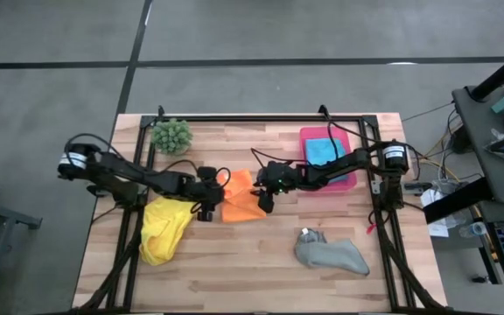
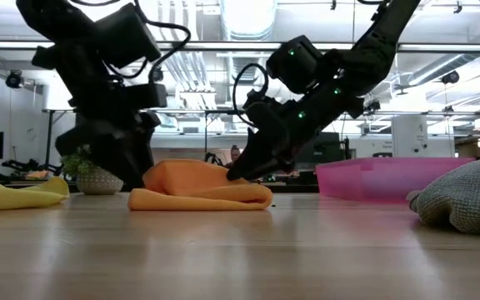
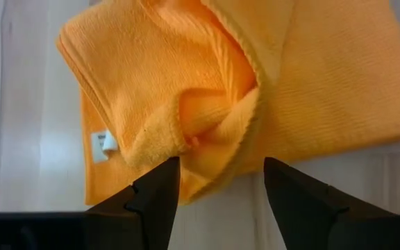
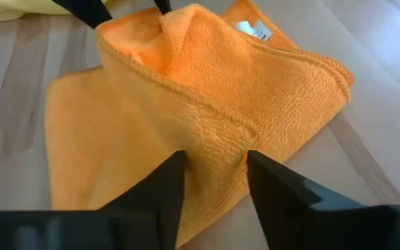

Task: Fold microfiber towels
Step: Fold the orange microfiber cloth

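The orange towel (image 1: 240,198) lies bunched at the table's middle, with a raised fold on top (image 2: 192,177). My left gripper (image 3: 221,182) is open at the towel's left side, and its fingers stand on either side of a bunched fold (image 3: 214,149). My right gripper (image 4: 216,173) is still part open, closing, at the towel's right side. A yellow towel (image 1: 164,229) lies crumpled at the left. A grey one (image 1: 331,254) lies at the near right, and a blue one (image 1: 322,150) lies in the pink tray (image 1: 311,134). My right gripper is closing on, but not yet pinching, a raised fold of the orange towel (image 4: 217,142) between its two fingers, on the side nearest the right arm. The fingers (image 2: 242,169) slant down from the table's right. The rest of the towel lies slack on the table.
A spiky green plant (image 1: 171,135) stands at the far left. The pink tray sits at the far right, close behind the right arm. Bare wood (image 1: 243,262) shows along the near edge between the yellow and grey towels.
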